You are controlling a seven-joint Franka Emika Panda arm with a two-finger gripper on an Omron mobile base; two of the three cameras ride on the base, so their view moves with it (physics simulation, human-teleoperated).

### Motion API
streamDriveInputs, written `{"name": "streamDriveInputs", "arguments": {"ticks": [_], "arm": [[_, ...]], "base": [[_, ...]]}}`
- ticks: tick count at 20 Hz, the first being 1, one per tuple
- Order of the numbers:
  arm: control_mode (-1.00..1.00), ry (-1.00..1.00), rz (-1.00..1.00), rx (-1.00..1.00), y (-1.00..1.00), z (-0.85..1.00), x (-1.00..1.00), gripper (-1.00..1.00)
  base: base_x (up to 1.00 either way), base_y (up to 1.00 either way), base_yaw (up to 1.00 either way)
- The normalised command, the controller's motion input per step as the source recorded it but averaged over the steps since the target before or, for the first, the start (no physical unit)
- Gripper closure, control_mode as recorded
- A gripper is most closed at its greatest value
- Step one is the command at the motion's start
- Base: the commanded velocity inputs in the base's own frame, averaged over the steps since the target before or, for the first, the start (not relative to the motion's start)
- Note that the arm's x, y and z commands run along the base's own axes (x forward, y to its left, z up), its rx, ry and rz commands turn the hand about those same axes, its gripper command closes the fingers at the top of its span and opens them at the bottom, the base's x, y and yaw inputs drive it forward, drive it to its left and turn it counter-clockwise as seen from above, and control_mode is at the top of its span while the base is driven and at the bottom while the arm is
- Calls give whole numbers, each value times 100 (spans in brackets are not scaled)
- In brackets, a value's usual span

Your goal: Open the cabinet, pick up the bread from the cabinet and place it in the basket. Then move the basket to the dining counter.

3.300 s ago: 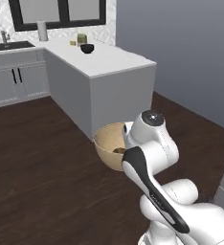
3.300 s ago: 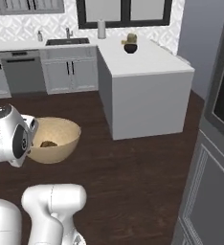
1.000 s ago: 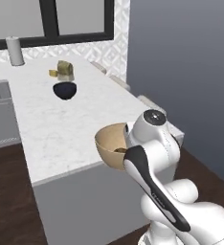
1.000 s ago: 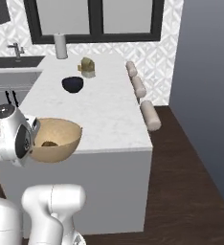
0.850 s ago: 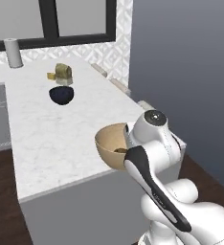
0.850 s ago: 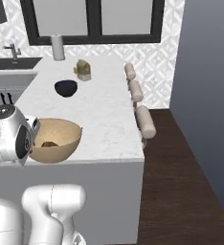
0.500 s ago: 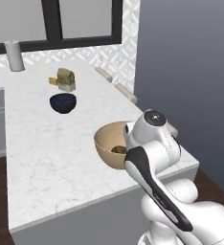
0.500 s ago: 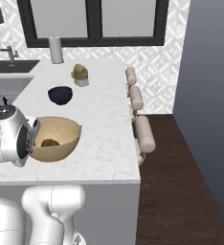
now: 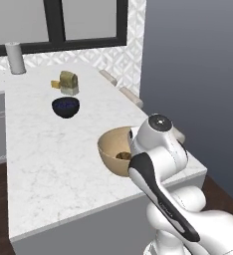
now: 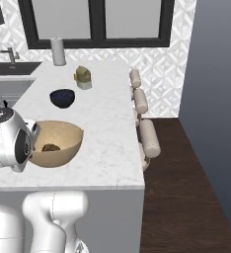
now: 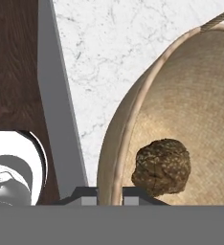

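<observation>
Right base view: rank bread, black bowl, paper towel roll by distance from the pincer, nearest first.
1. bread, inside the basket whose rim the pincer grips.
2. black bowl, mid-counter, beyond the basket.
3. paper towel roll, far end by the window.

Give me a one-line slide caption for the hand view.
Gripper pinching the rim of the round tan woven basket, lumpy brown bread inside, above the white marble dining counter.

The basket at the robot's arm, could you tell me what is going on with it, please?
The arm's gripper has its jaws shut on the rim of the basket and holds it over the near end of the dining counter. The bread already lies inside. Farther along the counter stands a black bowl.
</observation>
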Motion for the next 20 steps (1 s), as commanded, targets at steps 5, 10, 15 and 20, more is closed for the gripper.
{"name": "streamDriveInputs", "arguments": {"ticks": [5, 10, 15, 20], "arm": [[100, 0, 0, 0, 0, 0, 0, 100], [100, 0, 0, 0, 0, 0, 0, 100], [-100, 4, 10, 0, -19, -3, 99, 100], [-100, 1, 16, 1, -26, 0, 100, 100]], "base": [[14, 0, 0], [40, -7, 3], [0, 0, 0], [0, 0, 0]]}}
